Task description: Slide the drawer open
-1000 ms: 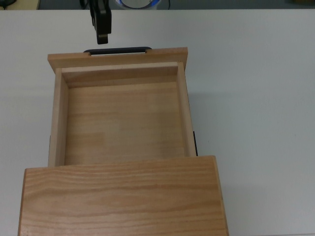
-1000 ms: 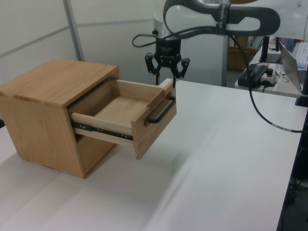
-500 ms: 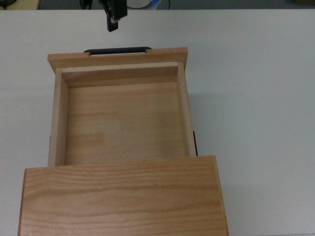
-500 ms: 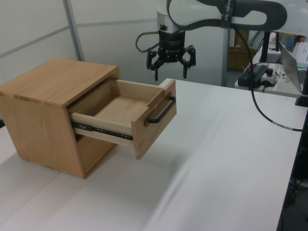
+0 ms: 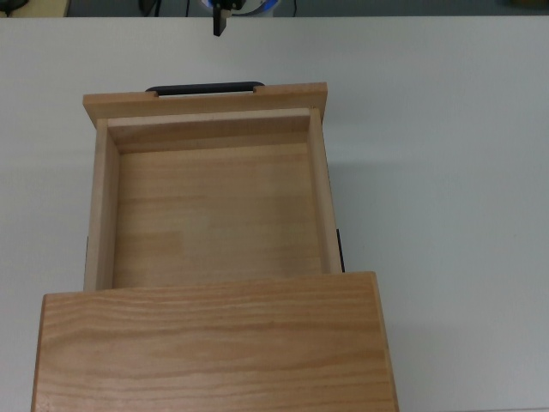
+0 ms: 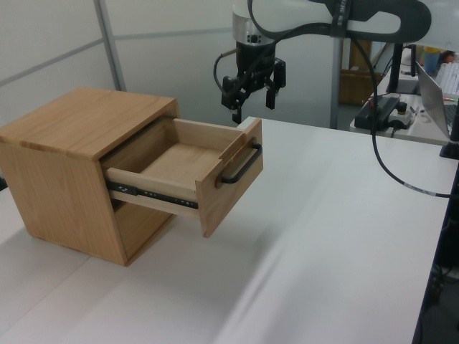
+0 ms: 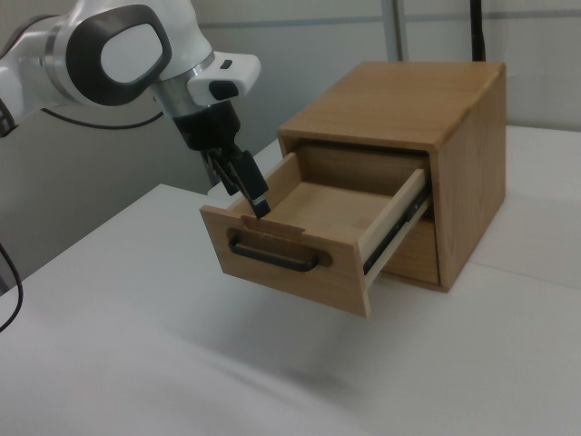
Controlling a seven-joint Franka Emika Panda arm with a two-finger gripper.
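— What has been changed since half a second ago?

— Since then the gripper has been lifted up and away from the drawer; in the top view only a dark fingertip is left showing at the upper edge, where more of the tool was seen before. The drawer itself has not been shifted.

— How is the gripper held?

— Its fingers are spread apart, with nothing held between them. In the left view it is seen hanging from the white arm, above and behind the drawer's front panel, apart from it. In the right view the gripper is seen over the far corner of the panel, its dark fingers drawn across the panel's top edge; whether it is touched there cannot be told from the right view alone.

— Where is the drawer placed relative to it?

— The drawer is found below the gripper and is pulled well out of the cabinet, so that its pale plank bottom is laid bare. The black bar handle is mounted on the outer face of the panel, on the side turned toward the arm, and is not gripped. Black slide rails are exposed along the drawer's side.

— What is the cabinet stood on?

— A white table, with the grained top slab lying over the drawer's rear part.
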